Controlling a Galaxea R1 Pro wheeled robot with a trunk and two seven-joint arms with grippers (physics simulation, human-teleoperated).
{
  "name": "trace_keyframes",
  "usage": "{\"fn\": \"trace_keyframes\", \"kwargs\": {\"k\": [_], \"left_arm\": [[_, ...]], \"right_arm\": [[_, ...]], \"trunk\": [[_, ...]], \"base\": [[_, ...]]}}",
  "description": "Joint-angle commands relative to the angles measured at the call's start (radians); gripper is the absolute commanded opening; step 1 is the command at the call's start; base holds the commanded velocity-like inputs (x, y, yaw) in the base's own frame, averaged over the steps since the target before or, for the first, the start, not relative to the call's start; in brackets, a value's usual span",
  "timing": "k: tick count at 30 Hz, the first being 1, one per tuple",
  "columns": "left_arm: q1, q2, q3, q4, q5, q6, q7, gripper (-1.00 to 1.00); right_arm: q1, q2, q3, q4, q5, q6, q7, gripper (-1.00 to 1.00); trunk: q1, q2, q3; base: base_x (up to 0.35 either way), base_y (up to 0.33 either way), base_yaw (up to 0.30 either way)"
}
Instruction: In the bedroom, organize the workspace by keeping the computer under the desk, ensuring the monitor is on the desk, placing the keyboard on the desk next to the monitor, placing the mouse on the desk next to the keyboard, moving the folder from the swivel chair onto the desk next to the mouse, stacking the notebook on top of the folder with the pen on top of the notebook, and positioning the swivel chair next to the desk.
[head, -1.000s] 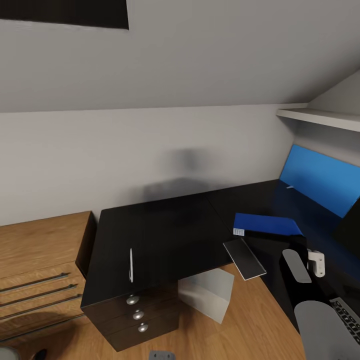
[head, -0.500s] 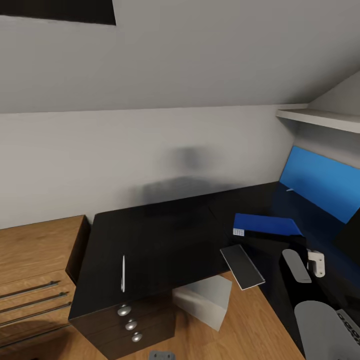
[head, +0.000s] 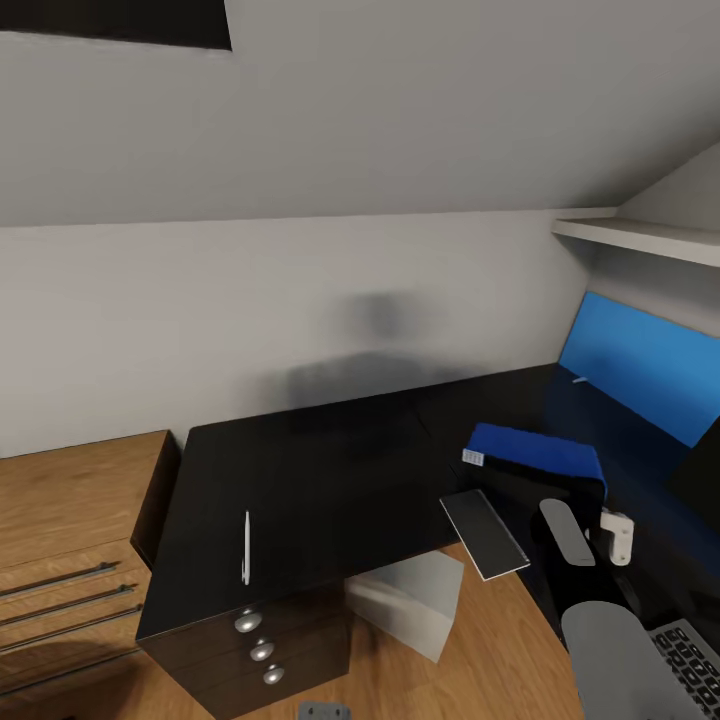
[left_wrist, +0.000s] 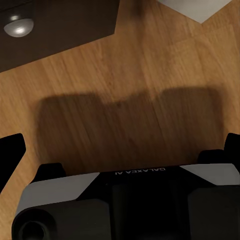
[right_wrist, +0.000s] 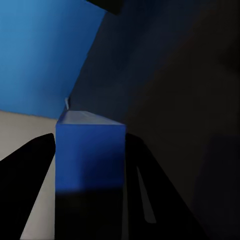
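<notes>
The bright blue folder lies tilted on the glossy black desk, one end raised. My right gripper is shut on the folder, with a dark finger on each side. The grey notebook overhangs the desk's front edge beside it. Far to the left, the white pen rests near the desk's edge. The light grey computer stands on the floor under the desk. A corner of the keyboard and the monitor's edge show at the right. My left gripper hangs open over the wood floor.
A dark cabinet with round knobs sits under the desk's left end, and a wooden drawer chest stands further left. The blue back panel and a white shelf close off the right. A sloped ceiling hangs overhead.
The view shifted early on, then held still. Since half a second ago, my right arm has pulled back and left, and the folder's end has tipped up off the desk.
</notes>
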Motion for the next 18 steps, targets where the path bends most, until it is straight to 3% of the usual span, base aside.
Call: {"fn": "trace_keyframes", "kwargs": {"k": [1,6,8,11,16,18], "left_arm": [[-0.001,0.000,-0.004,-0.001,0.005,0.004,0.008,1.00],[-0.001,0.000,-0.004,-0.002,0.005,0.004,0.008,1.00],[-0.001,0.000,-0.004,-0.003,0.005,0.004,0.008,1.00],[-0.001,0.000,-0.004,-0.003,0.005,0.004,0.008,1.00],[-0.001,0.000,-0.004,-0.003,0.005,0.004,0.008,1.00],[-0.001,0.000,-0.004,-0.003,0.005,0.004,0.008,1.00]], "right_arm": [[-0.001,0.003,0.001,-0.001,-0.004,-0.008,-0.002,-1.00],[-0.002,0.028,0.001,-0.006,-0.005,-0.041,-0.012,-1.00],[-0.012,0.055,0.001,-0.016,-0.006,-0.136,-0.017,-1.00],[-0.017,0.064,0.002,-0.021,-0.006,-0.211,-0.015,-1.00],[-0.018,0.071,0.002,-0.021,-0.005,-0.247,-0.012,-1.00],[-0.019,0.092,0.001,-0.021,-0.001,-0.270,-0.010,-1.00]], "trunk": [[0.000,-0.001,-0.001],[0.000,-0.001,-0.001],[0.000,-0.001,-0.001],[0.000,-0.001,-0.001],[0.000,-0.001,-0.001],[0.000,-0.001,-0.001]], "base": [[0.000,0.000,0.000],[0.000,0.000,0.000],[0.000,0.000,0.000],[0.000,0.000,0.000],[0.000,0.000,0.000],[0.000,0.000,0.000]]}}
